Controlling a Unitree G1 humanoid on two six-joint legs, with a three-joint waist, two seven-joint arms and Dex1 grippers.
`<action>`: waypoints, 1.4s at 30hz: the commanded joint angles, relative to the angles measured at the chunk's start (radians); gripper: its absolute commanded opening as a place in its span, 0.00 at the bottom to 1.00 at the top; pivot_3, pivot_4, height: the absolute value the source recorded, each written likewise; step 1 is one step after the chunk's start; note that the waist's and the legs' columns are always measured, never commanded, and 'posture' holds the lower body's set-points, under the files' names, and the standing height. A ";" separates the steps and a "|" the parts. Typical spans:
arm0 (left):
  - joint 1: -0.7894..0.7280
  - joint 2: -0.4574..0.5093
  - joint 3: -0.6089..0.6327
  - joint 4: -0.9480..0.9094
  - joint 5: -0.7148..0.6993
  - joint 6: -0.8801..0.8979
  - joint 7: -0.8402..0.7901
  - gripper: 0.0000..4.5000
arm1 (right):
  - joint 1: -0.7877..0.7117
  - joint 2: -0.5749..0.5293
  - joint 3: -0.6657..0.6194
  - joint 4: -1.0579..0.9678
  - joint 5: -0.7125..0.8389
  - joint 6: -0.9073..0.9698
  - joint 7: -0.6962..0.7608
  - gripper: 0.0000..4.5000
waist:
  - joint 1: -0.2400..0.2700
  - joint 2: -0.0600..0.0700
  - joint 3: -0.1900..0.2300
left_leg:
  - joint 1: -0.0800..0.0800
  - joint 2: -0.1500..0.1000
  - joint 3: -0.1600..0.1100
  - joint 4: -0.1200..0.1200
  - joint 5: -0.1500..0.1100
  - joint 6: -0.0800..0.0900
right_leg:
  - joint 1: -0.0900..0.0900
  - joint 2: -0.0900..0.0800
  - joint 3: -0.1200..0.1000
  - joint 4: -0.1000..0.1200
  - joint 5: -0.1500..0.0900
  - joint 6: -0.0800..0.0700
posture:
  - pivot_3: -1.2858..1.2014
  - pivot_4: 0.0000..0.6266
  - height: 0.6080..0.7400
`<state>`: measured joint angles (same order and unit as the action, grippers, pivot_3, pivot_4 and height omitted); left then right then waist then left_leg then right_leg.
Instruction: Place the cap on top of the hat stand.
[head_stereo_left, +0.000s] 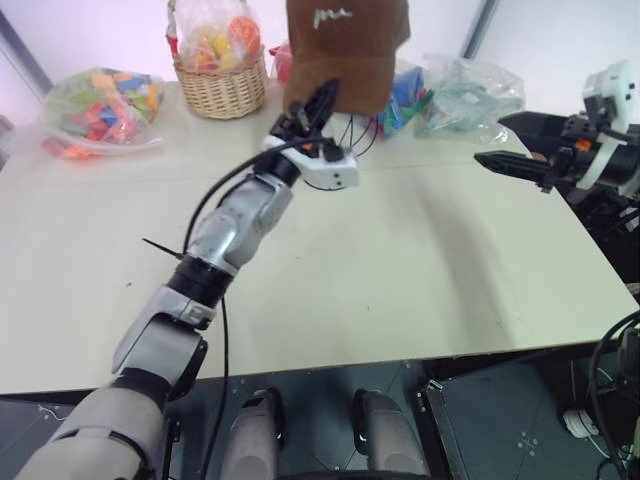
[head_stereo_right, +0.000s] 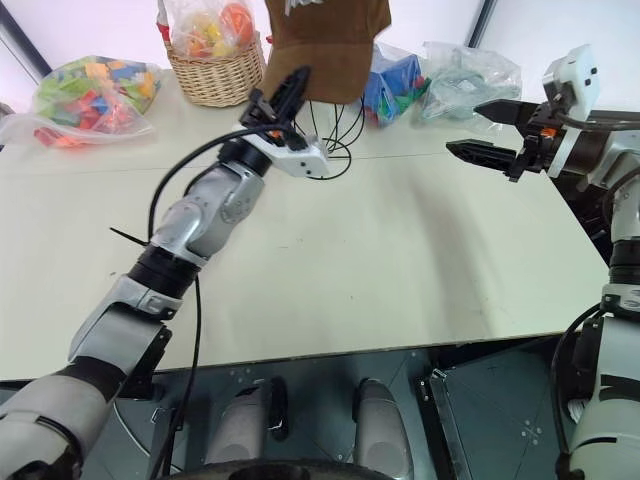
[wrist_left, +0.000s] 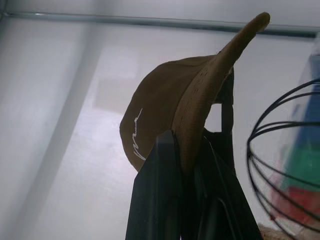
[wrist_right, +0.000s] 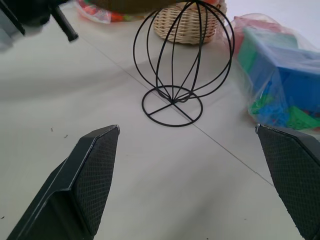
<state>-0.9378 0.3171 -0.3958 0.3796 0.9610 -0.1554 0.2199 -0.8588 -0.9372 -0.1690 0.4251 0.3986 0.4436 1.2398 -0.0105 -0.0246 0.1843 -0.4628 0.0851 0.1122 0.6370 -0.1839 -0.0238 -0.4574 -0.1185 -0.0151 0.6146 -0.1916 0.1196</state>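
With the cap (head_stereo_left: 345, 50) clamped by the left gripper (head_stereo_left: 318, 105), its crown needed centring over the hat stand (wrist_right: 182, 55) before lowering, while the right gripper (wrist_right: 195, 175) was held spread wide.

White table (head_stereo_left: 400, 280) bears the black wire hat stand (wrist_right: 182, 55), a wicker basket (head_stereo_left: 222, 88) and several bags of toys (head_stereo_left: 98, 108).

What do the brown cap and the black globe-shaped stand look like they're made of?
The brown cap looks like soft fabric, matte and napped, possibly corduroy or suede-like; the white script on its front looks stitched. The black globe-shaped stand appears to be thin metal wire with a dark matte coating: slim curved rods form an open cage on a ring base.
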 joint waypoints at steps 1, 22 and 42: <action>-0.035 -0.017 -0.032 0.021 0.029 0.014 0.029 0.01 | -0.013 -0.030 -0.047 -0.021 0.023 0.006 -0.007 1.00 | 0.000 0.000 0.000 | 0.000 0.000 0.000 0.000 0.000 0.000 | 0.000 0.000 0.000 0.000 0.000 0.000 | 0.52 0.24 1.00; 0.049 -0.028 -0.126 0.062 0.082 0.110 -0.035 0.01 | 0.001 -0.018 -0.069 -0.019 0.039 0.021 -0.026 1.00 | 0.001 0.000 0.000 | -0.001 0.000 -0.001 0.001 0.000 0.000 | 0.000 0.000 0.000 0.000 0.000 0.000 | 0.52 0.24 1.00; 0.165 -0.070 -0.173 0.025 0.089 0.153 -0.077 0.01 | -0.006 -0.008 -0.064 -0.028 0.040 0.030 -0.045 1.00 | 0.002 0.000 0.000 | 0.000 0.000 -0.003 0.009 -0.002 0.003 | 0.006 0.000 0.000 0.001 -0.002 -0.003 | 0.52 0.24 1.00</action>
<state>-0.7764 0.2558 -0.5574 0.4041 1.0599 0.0070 0.1413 -0.8471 -0.9352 -0.2038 0.4257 0.4169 0.4747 1.2005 -0.0087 -0.0244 0.1842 -0.4629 0.0849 0.1091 0.6461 -0.1860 -0.0212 -0.4510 -0.1186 -0.0153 0.6153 -0.1934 0.1162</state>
